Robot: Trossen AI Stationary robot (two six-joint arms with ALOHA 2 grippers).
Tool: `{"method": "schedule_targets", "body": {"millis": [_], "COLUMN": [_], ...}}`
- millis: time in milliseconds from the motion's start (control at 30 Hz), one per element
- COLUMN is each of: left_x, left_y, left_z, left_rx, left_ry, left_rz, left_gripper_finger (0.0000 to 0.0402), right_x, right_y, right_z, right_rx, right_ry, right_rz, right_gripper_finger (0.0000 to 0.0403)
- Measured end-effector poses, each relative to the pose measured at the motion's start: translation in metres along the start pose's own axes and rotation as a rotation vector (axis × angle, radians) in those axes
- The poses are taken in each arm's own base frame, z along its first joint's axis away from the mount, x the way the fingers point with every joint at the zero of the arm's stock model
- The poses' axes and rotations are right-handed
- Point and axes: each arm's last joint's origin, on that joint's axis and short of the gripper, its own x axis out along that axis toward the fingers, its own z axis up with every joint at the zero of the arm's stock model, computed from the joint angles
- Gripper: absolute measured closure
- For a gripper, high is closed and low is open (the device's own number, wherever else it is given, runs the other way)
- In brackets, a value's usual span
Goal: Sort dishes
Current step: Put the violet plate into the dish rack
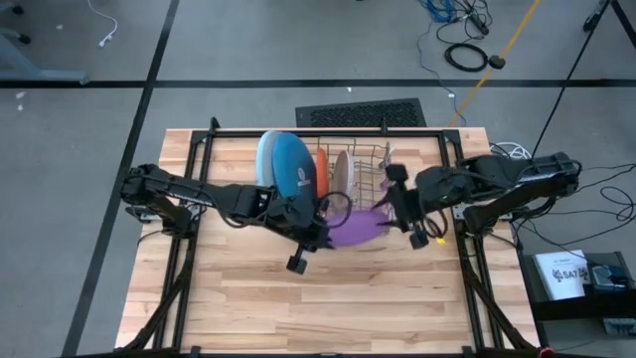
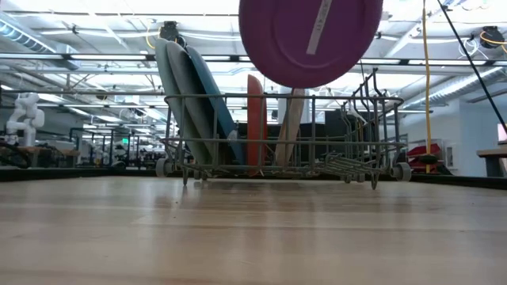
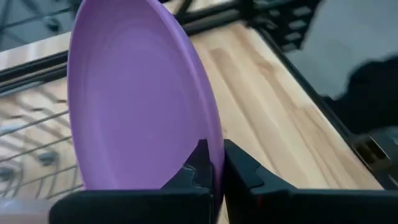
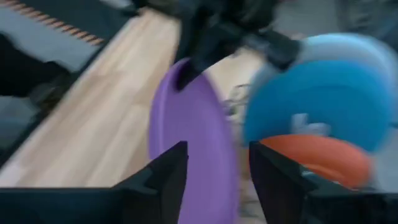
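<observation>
The small round purple plastic plate (image 1: 356,230) hangs in the air above the wooden table (image 1: 298,308), just in front of the grey wire dish rack (image 1: 370,167) and between the two arms. In the low view its face (image 2: 310,36) is turned toward the camera, tilted, with a pale strip label running across it; no writing on it can be read. The left gripper (image 3: 214,177) is clamped shut on the plate's rim, one dark finger on each side of the edge. The right gripper (image 4: 214,171) sits at the opposite edge with its fingers spread apart either side of the rim, not pinching it. In the rack, standing on edge, are the large blue plate (image 1: 291,167), the light blue plate (image 1: 265,159), the small orange plate (image 1: 322,171) and the off-white plate (image 1: 341,171)
</observation>
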Motion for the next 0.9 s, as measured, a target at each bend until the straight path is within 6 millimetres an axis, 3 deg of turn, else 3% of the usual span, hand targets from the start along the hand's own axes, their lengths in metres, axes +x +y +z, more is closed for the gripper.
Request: {"method": "schedule_targets", "body": {"millis": [300, 633, 767, 900], "left_x": [-0.014, -0.039, -0.060, -0.086], "left_y": [0.016, 0.037, 0.039, 0.039], "left_z": [0.027, 0.038, 0.045, 0.053], "left_rx": [-0.273, -0.423, -0.426, -0.413], "left_ry": [-0.295, -0.466, -0.547, -0.645], "left_rz": [0.187, 0.401, 0.485, 0.540], "left_gripper_finger": [0.0394, 0.0394, 0.0394, 0.0394], "right_x": [-0.034, -0.065, -0.076, -0.071], "right_y": [-0.015, -0.018, -0.020, -0.017], "right_z": [0.010, 0.023, 0.013, -0.004], "right_rx": [0.053, 0.042, 0.068, 0.123], "right_ry": [-0.152, -0.341, -0.286, -0.145], "right_rz": [-0.403, -0.580, -0.648, -0.615], "right_gripper_finger": [0.0223, 0.0223, 0.0233, 0.0263]}}
